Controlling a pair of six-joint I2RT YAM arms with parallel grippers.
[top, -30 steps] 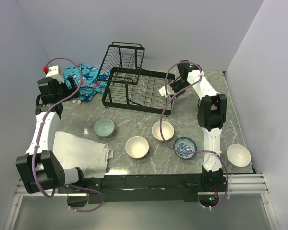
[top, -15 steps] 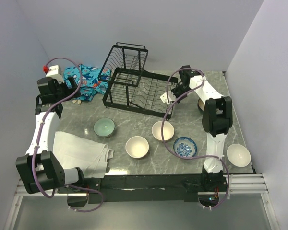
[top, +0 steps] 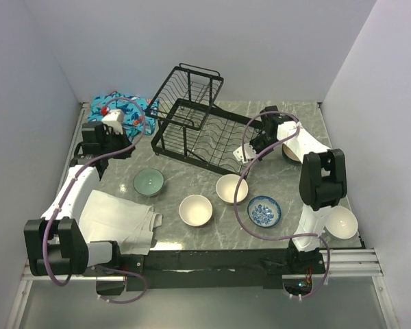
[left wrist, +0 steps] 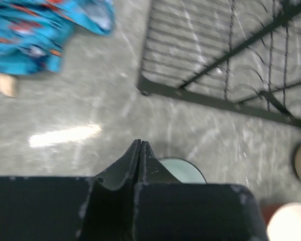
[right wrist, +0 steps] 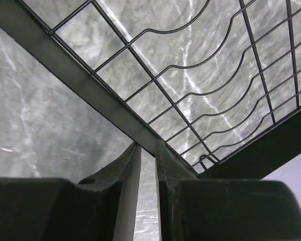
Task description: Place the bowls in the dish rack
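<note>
The black wire dish rack sits askew at the back of the marble table, with no bowl in it. In front of it lie a pale green bowl, two cream bowls and a blue-and-white bowl. A white bowl sits at the near right. My right gripper is closed to a narrow gap on the rack's rim bar near its right corner. My left gripper is shut and empty, well above the table, behind and to the left of the green bowl, short of the rack.
A blue patterned cloth is bunched at the back left. A white towel lies at the near left. A dark brown bowl shows partly behind my right arm. Walls close in on the left, back and right.
My right gripper pulled toward me and rightward, narrowing, and the rack swung clockwise with it. My left arm swung right toward the green bowl and its jaws shut.
</note>
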